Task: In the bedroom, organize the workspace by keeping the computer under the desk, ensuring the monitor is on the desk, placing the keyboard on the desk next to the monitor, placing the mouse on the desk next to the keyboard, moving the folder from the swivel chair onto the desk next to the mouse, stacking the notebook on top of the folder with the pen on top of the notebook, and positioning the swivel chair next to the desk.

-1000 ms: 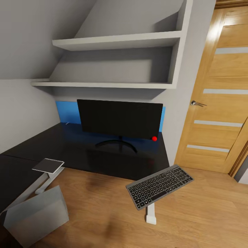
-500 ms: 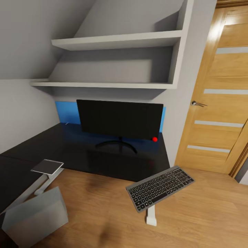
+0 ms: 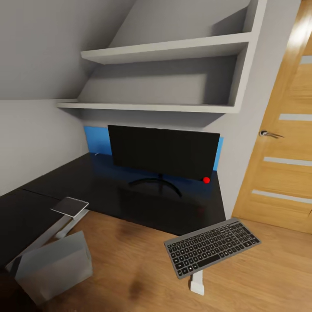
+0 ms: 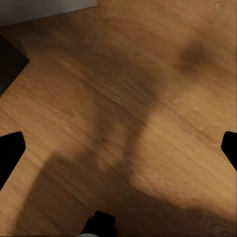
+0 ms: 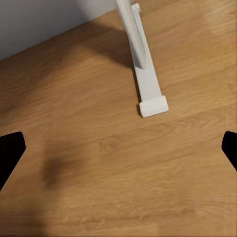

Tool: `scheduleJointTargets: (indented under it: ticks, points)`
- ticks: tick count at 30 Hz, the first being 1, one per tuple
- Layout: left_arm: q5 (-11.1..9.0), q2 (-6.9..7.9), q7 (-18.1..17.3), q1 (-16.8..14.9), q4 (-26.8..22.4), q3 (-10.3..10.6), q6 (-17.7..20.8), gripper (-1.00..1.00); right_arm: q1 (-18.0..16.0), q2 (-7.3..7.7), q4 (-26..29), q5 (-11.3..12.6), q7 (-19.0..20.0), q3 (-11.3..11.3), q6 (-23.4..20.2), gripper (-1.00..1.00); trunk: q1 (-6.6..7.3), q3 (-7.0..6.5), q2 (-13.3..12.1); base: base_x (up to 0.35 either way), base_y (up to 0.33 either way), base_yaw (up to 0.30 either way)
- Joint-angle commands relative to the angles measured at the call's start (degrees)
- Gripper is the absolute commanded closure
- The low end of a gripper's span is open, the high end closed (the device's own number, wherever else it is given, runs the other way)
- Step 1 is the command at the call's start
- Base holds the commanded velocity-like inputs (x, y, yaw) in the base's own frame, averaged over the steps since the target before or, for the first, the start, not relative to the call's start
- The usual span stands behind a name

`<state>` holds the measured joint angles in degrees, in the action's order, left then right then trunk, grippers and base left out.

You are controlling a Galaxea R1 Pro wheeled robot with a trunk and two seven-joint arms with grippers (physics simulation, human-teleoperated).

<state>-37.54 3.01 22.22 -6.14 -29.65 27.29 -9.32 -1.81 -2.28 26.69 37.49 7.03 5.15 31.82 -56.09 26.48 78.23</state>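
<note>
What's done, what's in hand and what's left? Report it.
Done: the monitor stands on the desk, and the computer sits on the floor by the desk's left wing. In hand: nothing; the left gripper and right gripper hang open over the floor. Left: the keyboard lies off the black top, away from the monitor; the other placements remain.

Left gripper: two fingertips seen, both flat matte black, blunt and angular in outline, with one slanted edge each. No screws, cables, labels or markings can be made out on them.

Right gripper: fingertips of the same pattern, uniform black, wedge-shaped, surfaces featureless.

Noted in the left wrist view: a small black block with a pale grey rounded piece against it. Whether it belongs to the robot cannot be told.
</note>
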Motion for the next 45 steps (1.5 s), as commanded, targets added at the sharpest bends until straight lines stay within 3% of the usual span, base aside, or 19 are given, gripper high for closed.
scheduleJointTargets:
  ticks: [1, 4, 9, 12, 45]
  points:
    - [-0.59, 0.06, 0.36, -0.07, -0.01, 0.49, -0.30, -1.00, -0.03, 0.02, -0.05, 0.57, 0.30, 0.24, 0.26, -1.00, 0.00, 0.06, 0.03, 0.002, -0.156, 0.278]
    - [-0.60, 0.06, 0.36, -0.08, 0.01, 0.49, -0.23, -1.00, -0.03, 0.01, -0.05, -0.26, 0.32, 0.27, 0.23, -1.00, 0.00, 0.06, 0.03, 0.001, -0.218, 0.279]
    - [-0.60, 0.06, 0.37, -0.07, 0.03, 0.49, -0.23, -1.00, -0.03, 0.04, -0.11, -4.33, 0.27, 0.22, 0.18, -1.00, 0.00, 0.06, 0.03, 0.000, -0.289, 0.166]
    - [-0.60, 0.05, 0.35, -0.09, 0.00, 0.49, -0.25, -1.00, -0.03, 0.07, -0.13, -5.35, 0.27, 0.17, 0.17, -1.00, 0.00, 0.06, 0.03, 0.000, -0.311, 0.036]
    - [-0.69, -0.03, 0.37, -0.09, 0.02, 0.45, -0.33, -1.00, -0.03, 0.08, -0.72, -6.19, 0.32, 0.30, 0.26, -1.00, 0.00, 0.06, 0.03, 0.000, -0.256, 0.002]
